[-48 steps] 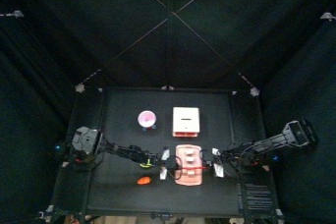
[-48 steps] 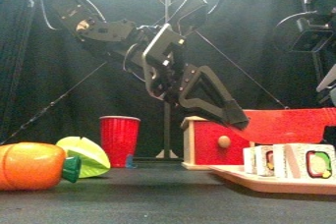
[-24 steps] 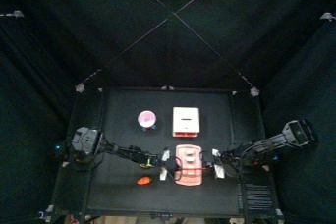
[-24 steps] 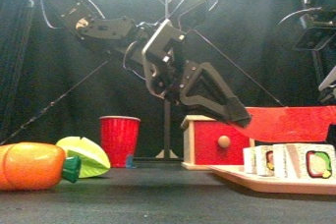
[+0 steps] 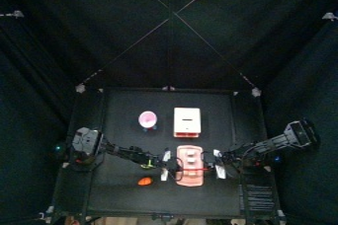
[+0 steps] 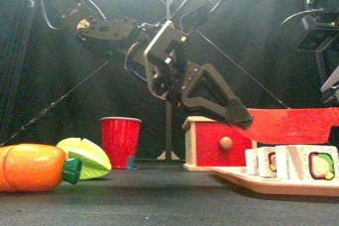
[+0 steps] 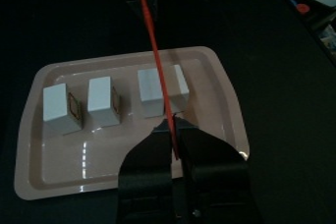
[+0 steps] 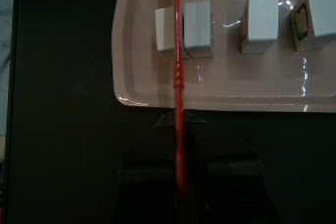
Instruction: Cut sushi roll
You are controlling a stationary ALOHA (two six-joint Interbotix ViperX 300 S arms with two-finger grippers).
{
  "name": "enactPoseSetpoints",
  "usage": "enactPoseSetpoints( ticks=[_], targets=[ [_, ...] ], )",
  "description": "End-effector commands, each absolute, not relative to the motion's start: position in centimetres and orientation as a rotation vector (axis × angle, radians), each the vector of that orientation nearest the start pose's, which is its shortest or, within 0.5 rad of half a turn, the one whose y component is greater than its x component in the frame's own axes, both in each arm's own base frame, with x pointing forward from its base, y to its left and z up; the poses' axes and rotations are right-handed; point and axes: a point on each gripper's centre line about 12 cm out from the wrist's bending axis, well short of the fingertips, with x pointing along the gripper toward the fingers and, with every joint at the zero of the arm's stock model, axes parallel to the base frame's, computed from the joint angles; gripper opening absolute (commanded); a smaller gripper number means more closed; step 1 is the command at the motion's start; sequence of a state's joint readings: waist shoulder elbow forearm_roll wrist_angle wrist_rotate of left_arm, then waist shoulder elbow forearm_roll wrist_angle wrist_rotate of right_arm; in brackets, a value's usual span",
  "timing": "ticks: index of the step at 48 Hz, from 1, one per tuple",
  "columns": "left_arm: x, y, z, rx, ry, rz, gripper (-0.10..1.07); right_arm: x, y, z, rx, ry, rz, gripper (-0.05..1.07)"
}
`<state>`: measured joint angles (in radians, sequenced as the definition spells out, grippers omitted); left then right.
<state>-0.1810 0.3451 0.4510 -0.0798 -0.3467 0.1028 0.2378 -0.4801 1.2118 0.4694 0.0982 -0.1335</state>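
The sushi roll [image 7: 151, 94] lies as several white-sided pieces on a pink tray [image 7: 79, 159], with two pieces close together. My left gripper [image 7: 171, 136] is shut on a thin red blade [image 7: 152, 51] that stands edge-on above those two pieces. My right gripper [image 8: 175, 122] is likewise shut on the red knife's handle, beside the tray. From above, the left gripper [image 5: 162, 159] and right gripper [image 5: 220, 160] flank the sushi roll [image 5: 192, 165]. In the front view the red blade [image 6: 284, 126] hangs over the pieces [image 6: 294, 161]. Both hold one knife.
Behind the tray stand a white box [image 5: 187, 119] and a round pink-and-white thing [image 5: 148, 119]. A small orange piece [image 5: 142, 182] lies left of the tray. The front view shows an orange vegetable [image 6: 32, 167], a lime wedge [image 6: 82, 155], a red cup [image 6: 119, 141] and a wooden box [image 6: 212, 143].
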Motion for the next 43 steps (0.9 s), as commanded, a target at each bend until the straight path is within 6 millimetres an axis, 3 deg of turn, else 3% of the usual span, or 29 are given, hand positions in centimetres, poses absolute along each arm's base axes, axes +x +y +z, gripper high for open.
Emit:
enactPoseSetpoints(
  ticks=[1, 34, 43],
  targets=[
    [47.6, -8.3, 14.3, 0.079, 0.387, -0.16, 0.29, 21.9, 5.5, 14.3, 0.24, 0.805, 0.117, 0.4],
    [47.7, -8.3, 13.0, 0.079, 0.412, -0.157, 0.29, 21.8, 5.5, 12.7, 0.26, 0.875, 0.092, 0.4],
    [47.8, -8.1, 11.1, 0.068, 0.452, -0.147, 0.29, 21.8, 5.5, 11.9, 0.271, 0.91, 0.078, 0.4]
  ],
)
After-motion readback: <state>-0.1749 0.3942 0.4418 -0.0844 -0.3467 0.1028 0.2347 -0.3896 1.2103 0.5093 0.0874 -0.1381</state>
